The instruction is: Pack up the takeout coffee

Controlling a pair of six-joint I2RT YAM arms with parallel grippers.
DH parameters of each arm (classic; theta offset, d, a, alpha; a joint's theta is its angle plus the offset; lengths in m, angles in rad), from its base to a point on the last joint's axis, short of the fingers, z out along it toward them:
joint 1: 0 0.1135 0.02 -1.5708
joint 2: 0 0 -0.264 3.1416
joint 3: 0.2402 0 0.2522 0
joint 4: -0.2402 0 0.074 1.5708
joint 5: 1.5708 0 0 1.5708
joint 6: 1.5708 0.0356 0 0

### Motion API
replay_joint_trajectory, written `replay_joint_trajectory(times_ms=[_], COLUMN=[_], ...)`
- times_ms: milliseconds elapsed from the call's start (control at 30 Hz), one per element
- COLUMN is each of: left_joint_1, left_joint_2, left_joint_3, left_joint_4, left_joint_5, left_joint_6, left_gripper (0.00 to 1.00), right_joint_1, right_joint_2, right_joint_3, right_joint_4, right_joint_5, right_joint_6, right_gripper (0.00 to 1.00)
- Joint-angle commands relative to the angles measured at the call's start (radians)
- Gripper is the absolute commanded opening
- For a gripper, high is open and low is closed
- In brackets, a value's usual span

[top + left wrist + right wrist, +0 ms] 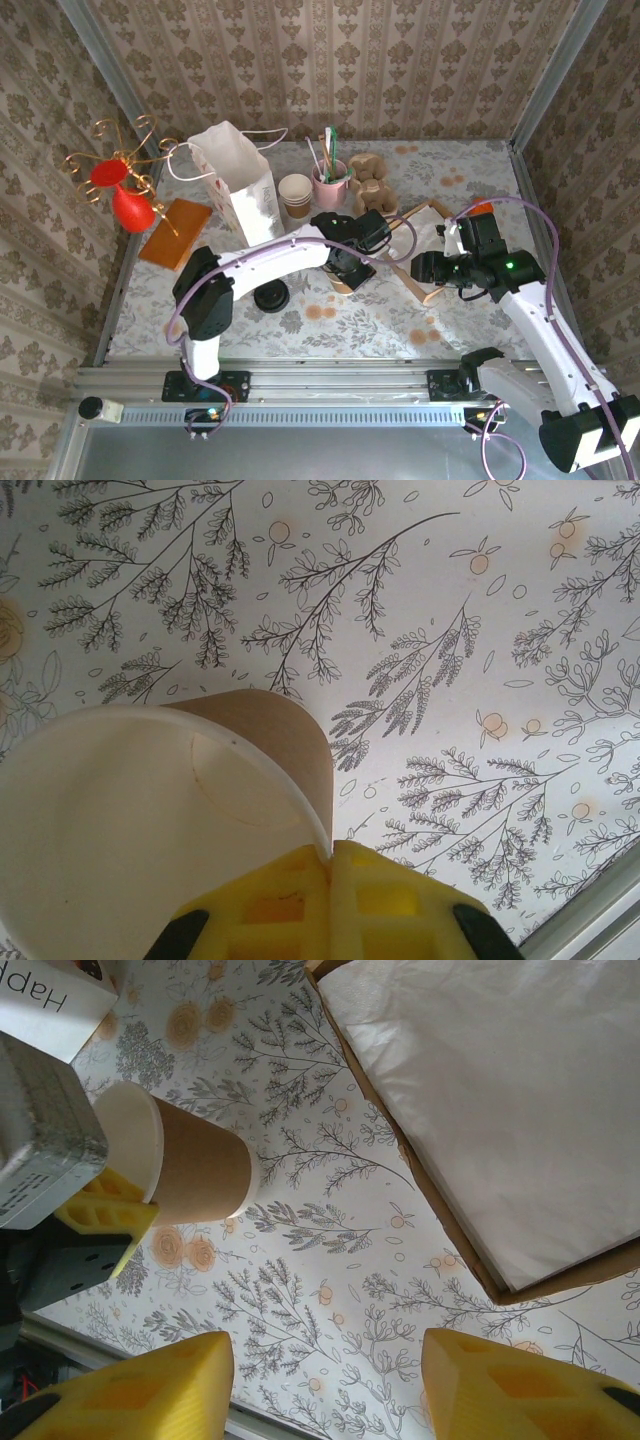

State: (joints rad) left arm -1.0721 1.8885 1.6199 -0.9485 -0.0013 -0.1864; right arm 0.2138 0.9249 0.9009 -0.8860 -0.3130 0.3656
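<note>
So the left gripper (345,268) has the takeout coffee cup (340,284) out in the middle of the table (385,325). The cup has no lid on right now. In the left wrist view you look straight into its white inside (130,820), and the yellow fingers (290,910) are closed down to a thin pinch with the cup wall between them, right at the rim. My guess is it's a rim grip because the cup is small and the sides are slick. It also leaves the body free for the other arm. I can't tell if the base is resting on the table or just off it.

The right gripper (325,1365) hangs just right of the cup (200,1165) with its claw spread wide and nothing in it. It looks parked to receive or steady the cup.

The black lid (270,297) lies flat on the table, near and left of the cup, so I'd bet capping comes before bagging. The white paper bag (245,190) stands open at the far left, beside a stack of lidless cups (296,195). The napkin (480,1090) sits in its cardboard tray (425,1195) on the right, out of the way.

The main risk is that a pinch on the rim could crush or tip the cup.
</note>
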Motion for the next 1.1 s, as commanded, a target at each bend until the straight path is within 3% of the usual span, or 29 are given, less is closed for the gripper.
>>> replay_joint_trajectory(times_ms=[0,667,1067], left_joint_1=[0.008,-0.017,-0.030], left_joint_2=[0.034,0.078,0.086], left_joint_3=[0.042,0.064,0.066], left_joint_4=[-0.013,-0.014,-0.021], left_joint_5=[0.018,-0.002,-0.011], left_joint_6=[0.024,0.024,0.022], left_gripper=[0.00,0.00,0.17], right_joint_1=[-0.003,-0.002,-0.002], right_joint_2=[0.007,-0.006,-0.014], right_joint_3=[-0.012,-0.016,-0.019], right_joint_4=[0.005,0.002,0.002], right_joint_5=[0.021,0.023,0.021], right_joint_6=[-0.015,-0.015,-0.013], right_gripper=[0.54,0.56,0.57])
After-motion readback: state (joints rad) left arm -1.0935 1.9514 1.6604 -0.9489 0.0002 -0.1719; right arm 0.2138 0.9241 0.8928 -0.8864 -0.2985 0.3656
